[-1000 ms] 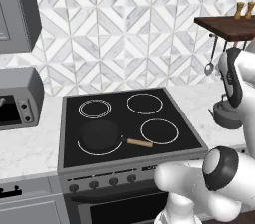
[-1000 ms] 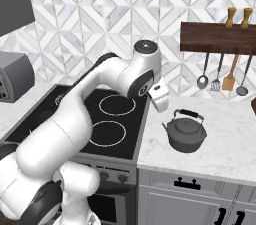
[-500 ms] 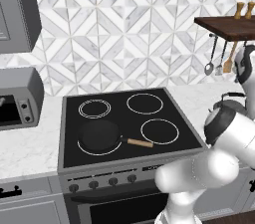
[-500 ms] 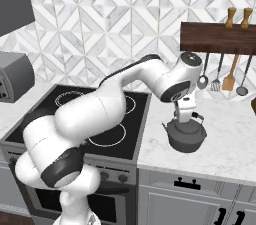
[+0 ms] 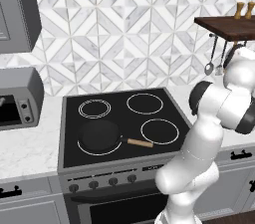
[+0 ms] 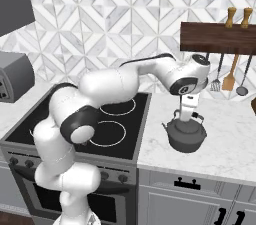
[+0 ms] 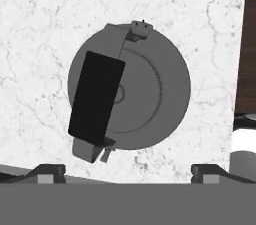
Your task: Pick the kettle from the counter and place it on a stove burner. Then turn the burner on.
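Note:
The dark grey kettle [image 6: 187,135] stands upright on the white marble counter [image 6: 230,141], just right of the stove. My gripper [image 6: 186,117] hangs open straight above it, fingers pointing down near the arched handle. From above, in the hand view, the kettle [image 7: 131,89] fills the middle, its black handle [image 7: 96,95] lying across the lid. My gripper [image 7: 127,173] is open there, with its fingertips [image 7: 47,171] spread wider than the kettle and nothing between them. The double-ring stove burner [image 5: 94,108] is at the back left of the black glass. In the left base view my arm hides the kettle.
A black frying pan [image 5: 99,136] with a wooden handle covers the front left burner. A toaster oven [image 5: 17,99] sits left of the stove. A wooden shelf [image 6: 217,39] with hanging utensils [image 6: 230,76] is on the wall behind the kettle. Stove knobs [image 5: 94,184] line the front.
My arm has swung right, from over the stove's edge to directly above the kettle. The gripper stays open. The kettle has not moved.

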